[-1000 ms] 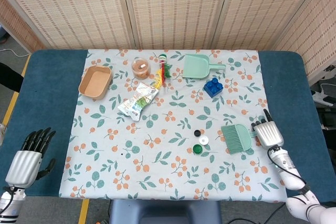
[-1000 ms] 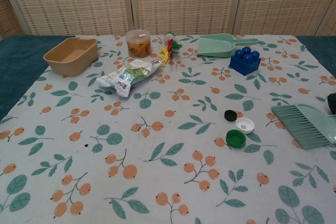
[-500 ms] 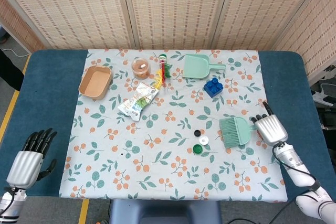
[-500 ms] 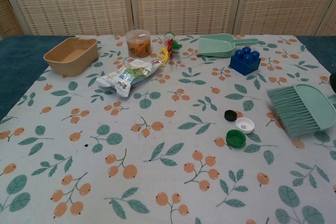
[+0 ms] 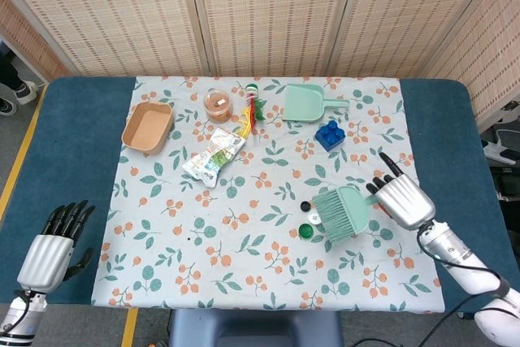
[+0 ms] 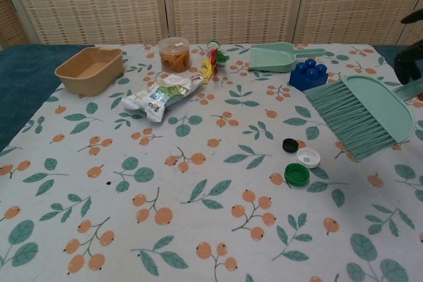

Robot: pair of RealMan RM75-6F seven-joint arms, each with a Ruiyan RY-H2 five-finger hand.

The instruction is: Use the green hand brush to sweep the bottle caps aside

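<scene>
We see the right hand (image 5: 400,201) out over the right side of the desk (image 5: 81,127), its forearm running back toward the lower right corner of the head view. It grips the handle of the green hand brush (image 5: 341,211), with the back of the hand turned up and one dark finger sticking out straight away from the robot. In the chest view only dark fingers (image 6: 411,57) show at the right edge, at the brush's handle. The brush (image 6: 360,113) is tilted, its bristles pointing toward the robot's left; from the chest view the bristle tips appear lifted off the cloth, though we cannot tell for sure.

The bottle caps lie just beside the bristles: a black cap (image 6: 290,144), a white cap (image 6: 308,157) and a green cap (image 6: 297,174), close together on the floral cloth (image 6: 198,229). In the head view the bristles overlap the white one.

The left hand (image 5: 50,248) hangs at the desk's near left corner, holding nothing, its dark fingers extended and slightly apart, pointing away from the robot.

At the far side of the cloth we see a green dustpan (image 5: 307,104), a blue block (image 5: 329,135), a tan tray (image 5: 148,127), a snack jar (image 5: 218,106) and a crumpled wrapper (image 5: 213,156).
</scene>
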